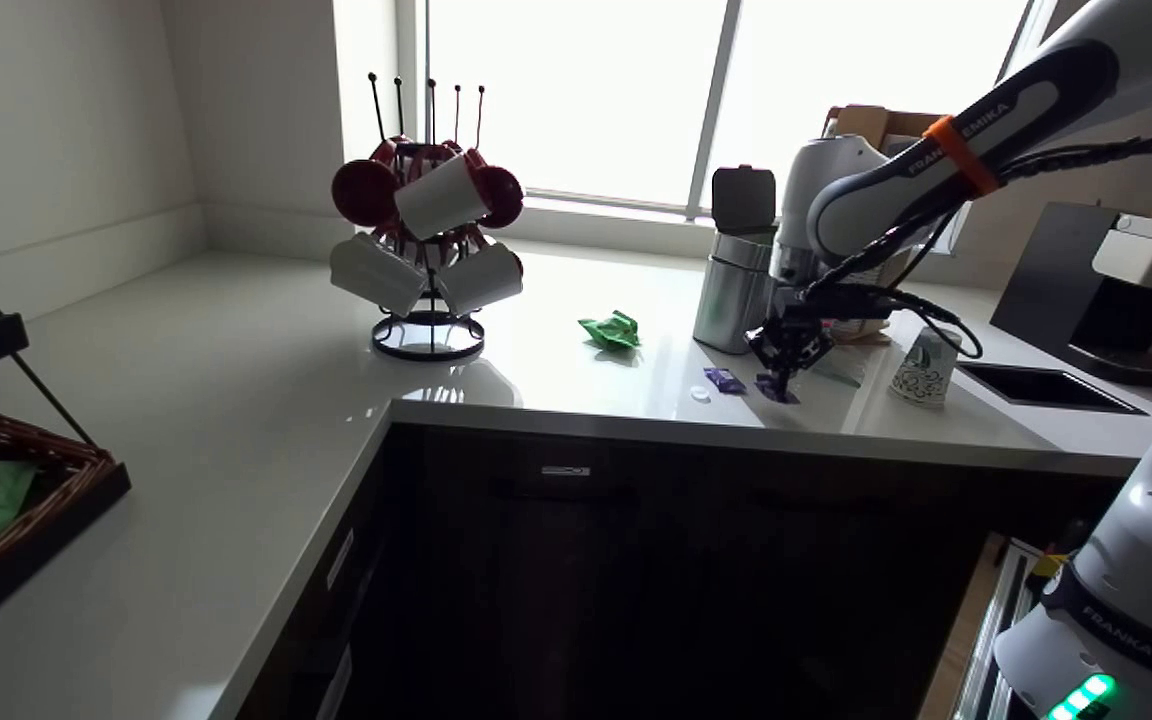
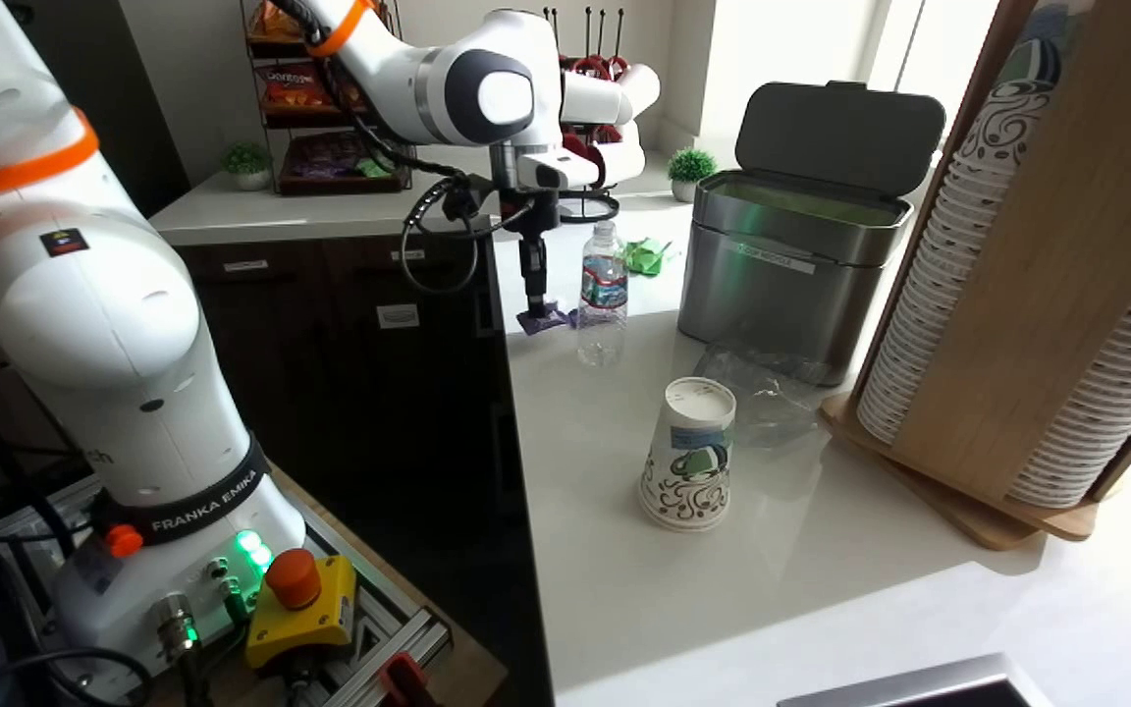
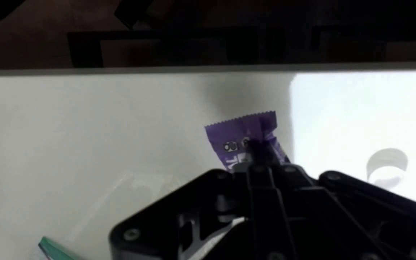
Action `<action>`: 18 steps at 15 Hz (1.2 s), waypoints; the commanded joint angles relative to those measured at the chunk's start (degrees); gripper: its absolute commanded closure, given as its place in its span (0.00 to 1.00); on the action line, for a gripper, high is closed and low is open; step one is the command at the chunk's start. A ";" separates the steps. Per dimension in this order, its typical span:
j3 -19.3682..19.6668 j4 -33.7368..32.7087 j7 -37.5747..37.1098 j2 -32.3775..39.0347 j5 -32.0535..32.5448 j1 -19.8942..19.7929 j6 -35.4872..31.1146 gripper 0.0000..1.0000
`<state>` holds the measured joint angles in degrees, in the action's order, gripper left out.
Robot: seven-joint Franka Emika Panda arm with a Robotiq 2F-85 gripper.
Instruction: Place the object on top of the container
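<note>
Placement is not complete: the purple packet (image 3: 235, 135) is a little above the counter (image 2: 605, 589), well apart from the inverted paper cup (image 2: 688, 466). The gripper (image 2: 536, 309) has its fingers pressed together, apparently pinching the packet (hold firmness cannot be told). Transfer onto the cup's upturned base and release remain. The arm (image 2: 472, 93) reaches over the counter, fingers pointing down.

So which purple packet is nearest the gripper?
The purple packet nearer the upturned paper cup, at the gripper; the other packet lies beside the small white disc.
</note>
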<state>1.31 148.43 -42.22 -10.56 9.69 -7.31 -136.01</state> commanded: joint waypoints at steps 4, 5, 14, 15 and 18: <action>1.65 6.38 7.65 -15.05 -0.73 -2.73 14.25 1.00; 2.03 6.82 8.31 -16.69 -0.68 -3.64 16.03 1.00; 6.31 6.95 7.77 -26.74 2.91 -16.68 26.45 1.00; 7.08 6.66 8.14 -27.05 2.98 -17.83 25.64 1.00; 8.00 4.74 7.62 -26.10 4.42 -20.93 24.23 1.00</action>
<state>8.62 154.20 -34.42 -36.34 12.46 -25.77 -111.09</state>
